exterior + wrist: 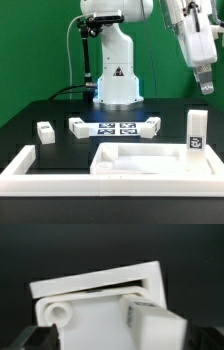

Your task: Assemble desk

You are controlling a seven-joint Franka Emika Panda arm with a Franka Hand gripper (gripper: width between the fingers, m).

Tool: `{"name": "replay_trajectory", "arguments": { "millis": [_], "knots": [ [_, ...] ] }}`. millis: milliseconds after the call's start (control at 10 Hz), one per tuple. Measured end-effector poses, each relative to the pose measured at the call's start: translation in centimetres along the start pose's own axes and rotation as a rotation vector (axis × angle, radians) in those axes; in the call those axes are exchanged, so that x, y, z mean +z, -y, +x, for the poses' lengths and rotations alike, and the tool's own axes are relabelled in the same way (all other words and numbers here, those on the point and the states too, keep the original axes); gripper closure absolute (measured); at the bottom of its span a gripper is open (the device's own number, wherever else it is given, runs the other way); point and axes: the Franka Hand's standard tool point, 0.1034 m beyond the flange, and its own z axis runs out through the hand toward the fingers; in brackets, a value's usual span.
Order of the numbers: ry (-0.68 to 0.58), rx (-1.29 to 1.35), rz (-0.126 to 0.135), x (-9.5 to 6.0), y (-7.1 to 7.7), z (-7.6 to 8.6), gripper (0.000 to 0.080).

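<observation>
- I read the gripper (pixel 203 85) raised at the exterior view's right, jaws spread, empty.
- Upright leg (pixel 195 131) in a corner of desk top (pixel 150 163); second leg (pixel 45 131) lies well apart.

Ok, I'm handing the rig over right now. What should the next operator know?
Gripper: open, holding nothing, up in the air over the exterior view's right side.
Desk top: lying flat on the table near the front, with one leg fitted at its corner.
Legs: one leg stands upright at the exterior view's right, roughly below the gripper. A second leg lies at the left, past the marker board. Two more legs lie one at each end of the marker board.
Done: one leg is set in the desk top.
Left: pick up the other legs and fit them to the top.
</observation>
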Motion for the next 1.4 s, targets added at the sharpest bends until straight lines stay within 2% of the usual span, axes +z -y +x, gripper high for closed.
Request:
{"name": "replay_trajectory", "arguments": {
  "millis": [100,600,700,800,1000,1100,1300,1400],
  "knots": [
    [-0.002,-0.090,-0.010,0.1,-0.2,0.0,0.0150],
    [-0.004,-0.440,-0.006,0.4,-0.2,0.2,0.0150],
    [-0.019,-0.545,0.016,1.3,-1.3,0.9,0.0150],
    [-0.018,-0.726,0.013,1.7,-3.3,1.9,0.0150],
    [0.003,-0.952,-0.020,2.6,-8.6,5.0,0.0150],
    [-0.002,-1.013,-0.046,3.0,-10.0,5.3,0.0150],
    [-0.003,-1.087,-0.045,2.9,-9.6,5.5,0.0150],
    [0.020,-1.077,-0.063,3.0,-9.9,5.6,0.0150]
  ]
}}
